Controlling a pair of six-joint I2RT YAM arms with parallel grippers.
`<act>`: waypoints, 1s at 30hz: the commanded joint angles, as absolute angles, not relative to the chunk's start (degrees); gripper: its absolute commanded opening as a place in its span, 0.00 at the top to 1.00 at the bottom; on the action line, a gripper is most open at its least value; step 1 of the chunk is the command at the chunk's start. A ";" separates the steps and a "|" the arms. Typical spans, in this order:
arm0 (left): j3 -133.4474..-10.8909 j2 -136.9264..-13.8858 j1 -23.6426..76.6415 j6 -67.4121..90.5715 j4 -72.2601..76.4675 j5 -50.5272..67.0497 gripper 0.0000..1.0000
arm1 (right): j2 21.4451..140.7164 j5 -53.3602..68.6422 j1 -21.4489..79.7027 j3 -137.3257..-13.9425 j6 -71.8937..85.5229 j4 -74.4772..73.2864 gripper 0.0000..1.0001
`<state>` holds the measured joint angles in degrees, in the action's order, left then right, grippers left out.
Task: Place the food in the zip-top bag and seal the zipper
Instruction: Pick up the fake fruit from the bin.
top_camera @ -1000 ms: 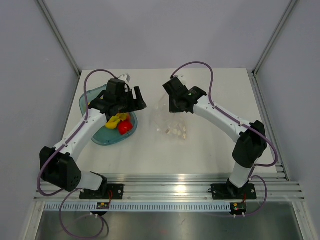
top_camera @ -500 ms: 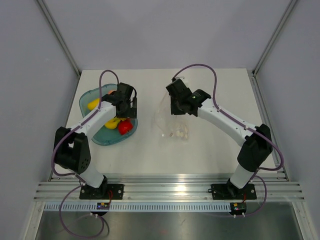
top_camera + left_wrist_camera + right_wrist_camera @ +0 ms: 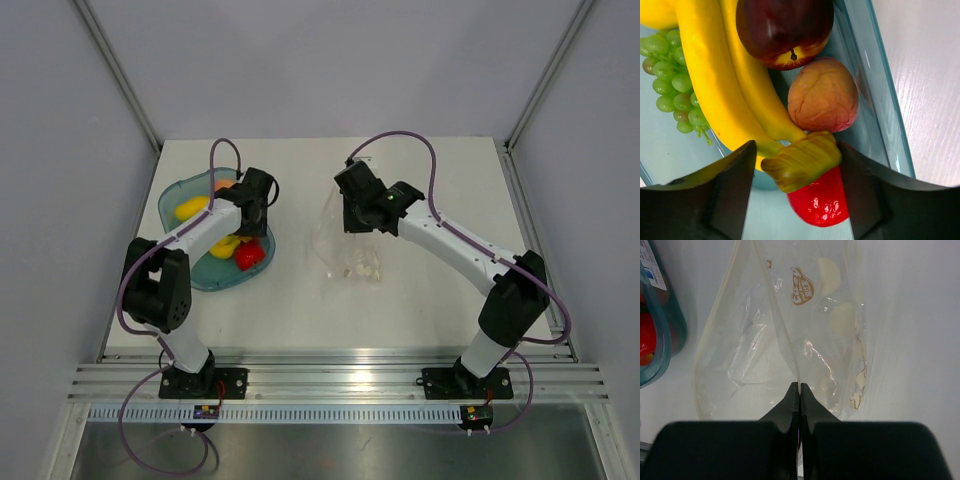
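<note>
The food lies in a teal tray [image 3: 200, 275]. My left gripper [image 3: 797, 160] is open and low in the tray, its jaws either side of the brown-green stem of the yellow banana bunch [image 3: 715, 85]. Its right finger [image 3: 865, 190] touches the stem; the left one stands apart from it. Under the stem is the red bell pepper [image 3: 822, 200]. Beyond are the peach [image 3: 822, 95], the dark red apple [image 3: 782, 25] and the green grapes [image 3: 675, 75]. My right gripper [image 3: 799, 386] is shut on the mouth edge of the clear zip-top bag [image 3: 765, 340], holding it up. The zipper is too faint to make out.
The bag [image 3: 350, 245] lies mid-table with pale pieces printed or lying near its bottom. The tray's blue wall [image 3: 660, 340] is just left of the bag. A yellow lemon-like piece [image 3: 190, 208] sits at the tray's far side. Frame rails run along the table's edges.
My left arm has folded in and its gripper has come down among the fruit in the tray. The right gripper has held the bag edge and shifted only slightly.
</note>
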<state>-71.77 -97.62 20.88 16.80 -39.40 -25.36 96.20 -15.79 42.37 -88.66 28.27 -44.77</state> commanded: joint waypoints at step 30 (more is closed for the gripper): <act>-83.50 -82.89 4.06 24.43 -54.06 9.88 1.00 | 90.79 -15.82 42.89 -86.31 29.79 -43.86 1.00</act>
